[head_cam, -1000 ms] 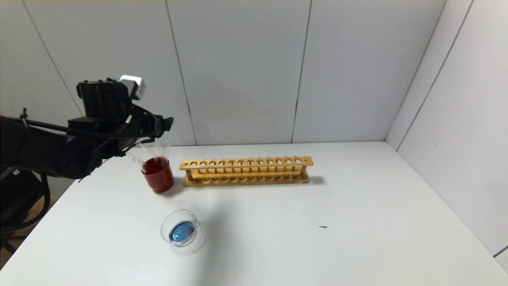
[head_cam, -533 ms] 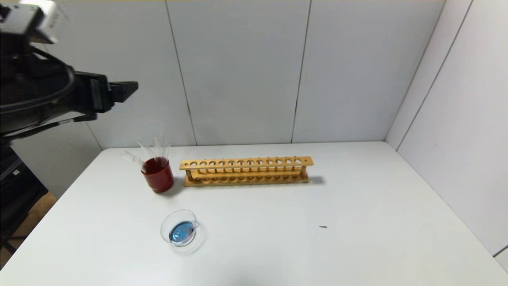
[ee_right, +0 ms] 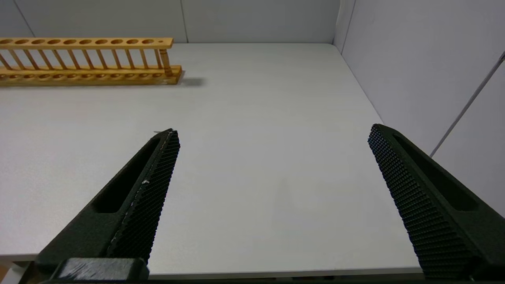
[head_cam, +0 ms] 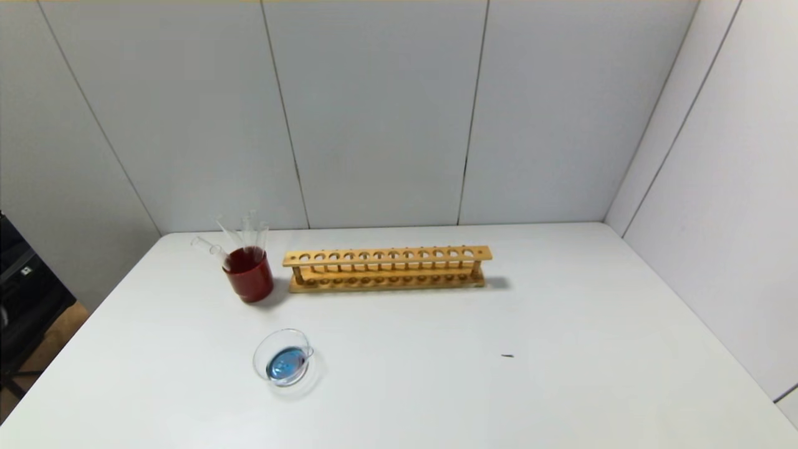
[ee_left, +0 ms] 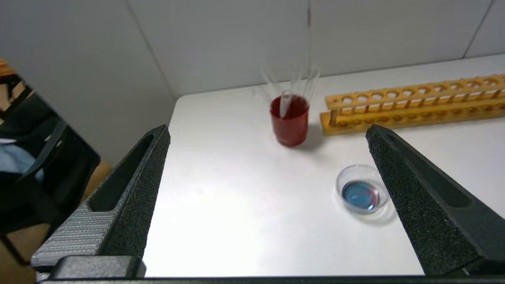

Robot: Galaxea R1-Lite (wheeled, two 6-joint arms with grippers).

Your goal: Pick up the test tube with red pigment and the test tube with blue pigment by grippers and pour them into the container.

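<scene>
The container is a clear glass dish on the white table's front left, with blue liquid in it. It also shows in the left wrist view. No tube with orange-red or teal-blue liquid is in view. Several colourless tubes lean in a dark red cup behind the dish. Neither arm shows in the head view. My left gripper is open and empty, held back above the table's left front. My right gripper is open and empty over the table's right front edge.
A long wooden tube rack stands empty at the back middle, right of the red cup; it also shows in the right wrist view. A small dark speck lies right of centre. Grey walls close the back and right.
My left arm, which was over the red cup, rose and drew back to the left until it left the head view. The cup, dish and rack have not moved.
</scene>
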